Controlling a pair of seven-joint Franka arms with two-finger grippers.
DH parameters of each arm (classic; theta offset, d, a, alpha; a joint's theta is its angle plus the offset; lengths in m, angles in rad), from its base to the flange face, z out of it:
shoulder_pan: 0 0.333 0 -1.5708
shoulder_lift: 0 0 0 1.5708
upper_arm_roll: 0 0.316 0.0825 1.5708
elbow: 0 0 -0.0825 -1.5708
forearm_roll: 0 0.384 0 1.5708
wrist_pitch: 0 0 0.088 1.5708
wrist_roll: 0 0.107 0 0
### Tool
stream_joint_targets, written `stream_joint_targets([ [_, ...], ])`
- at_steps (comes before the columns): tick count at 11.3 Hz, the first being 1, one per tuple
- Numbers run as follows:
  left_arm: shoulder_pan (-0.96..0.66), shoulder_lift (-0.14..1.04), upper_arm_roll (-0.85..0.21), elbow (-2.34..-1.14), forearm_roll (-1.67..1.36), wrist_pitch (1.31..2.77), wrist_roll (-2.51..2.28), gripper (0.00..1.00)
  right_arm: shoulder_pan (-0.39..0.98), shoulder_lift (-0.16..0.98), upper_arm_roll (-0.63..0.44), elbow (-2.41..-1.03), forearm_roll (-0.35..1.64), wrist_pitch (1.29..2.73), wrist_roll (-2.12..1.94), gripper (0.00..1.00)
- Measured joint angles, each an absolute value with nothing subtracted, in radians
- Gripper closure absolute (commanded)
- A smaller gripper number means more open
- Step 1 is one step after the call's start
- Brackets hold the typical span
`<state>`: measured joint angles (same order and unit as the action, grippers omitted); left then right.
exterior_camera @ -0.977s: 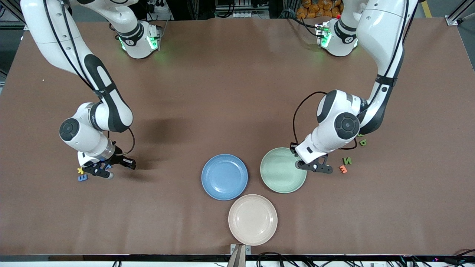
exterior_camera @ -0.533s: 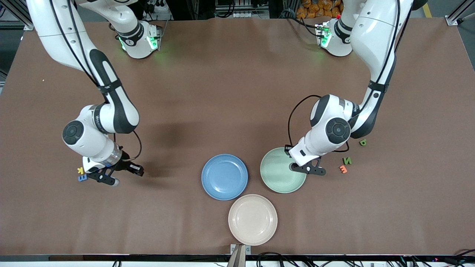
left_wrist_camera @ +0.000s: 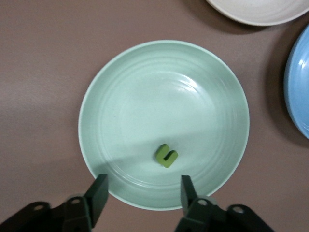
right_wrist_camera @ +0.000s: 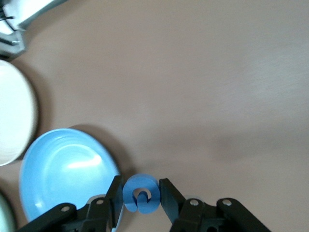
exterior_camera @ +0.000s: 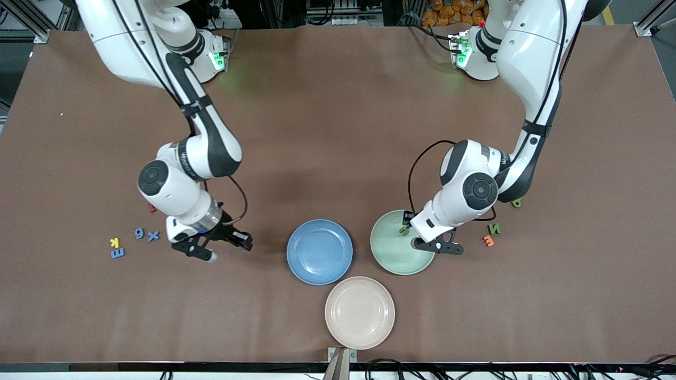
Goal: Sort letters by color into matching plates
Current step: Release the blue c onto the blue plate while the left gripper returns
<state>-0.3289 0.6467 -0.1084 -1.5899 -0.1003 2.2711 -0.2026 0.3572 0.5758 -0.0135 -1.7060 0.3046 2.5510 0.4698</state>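
My right gripper (exterior_camera: 224, 247) is shut on a blue letter (right_wrist_camera: 141, 194) and holds it over bare table beside the blue plate (exterior_camera: 319, 253), which also shows in the right wrist view (right_wrist_camera: 63, 169). My left gripper (exterior_camera: 437, 246) is open and empty over the green plate's (exterior_camera: 393, 258) rim. A green letter (exterior_camera: 404, 230) lies in that plate and shows in the left wrist view (left_wrist_camera: 166, 155) just past the open fingers (left_wrist_camera: 100, 191). Blue letters (exterior_camera: 139, 233) lie toward the right arm's end. A green N (exterior_camera: 494, 228) and another green piece (exterior_camera: 516, 202) lie toward the left arm's end.
A cream plate (exterior_camera: 359, 312) sits nearer the front camera than the two coloured plates. A yellow K (exterior_camera: 114, 242) and a small red piece (exterior_camera: 152, 209) lie among the blue letters. An orange piece (exterior_camera: 488, 240) lies beside the green N.
My right arm has carried the blue letter from the letter cluster toward the blue plate. My left gripper has shifted over the green plate, and a green letter now lies in it.
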Motion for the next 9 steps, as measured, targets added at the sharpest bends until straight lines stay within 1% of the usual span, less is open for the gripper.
stream_joint_targets([
  [3, -0.303, 0.616, -0.09, -1.58, -0.065, 2.188, -0.192, 0.0, 0.442, 0.65, -0.011, -1.571, 0.315, 2.553, 0.583, 0.83],
  [5, -0.265, 0.587, -0.057, -1.593, -0.054, 2.129, -0.078, 0.0, 0.484, 0.715, -0.008, -1.486, 0.315, 2.554, 0.615, 0.83],
  [9, -0.173, 0.555, -0.003, -1.677, -0.061, 2.12, -0.002, 0.0, 0.52, 0.795, 0.023, -1.423, 0.316, 2.579, 0.629, 0.83],
])
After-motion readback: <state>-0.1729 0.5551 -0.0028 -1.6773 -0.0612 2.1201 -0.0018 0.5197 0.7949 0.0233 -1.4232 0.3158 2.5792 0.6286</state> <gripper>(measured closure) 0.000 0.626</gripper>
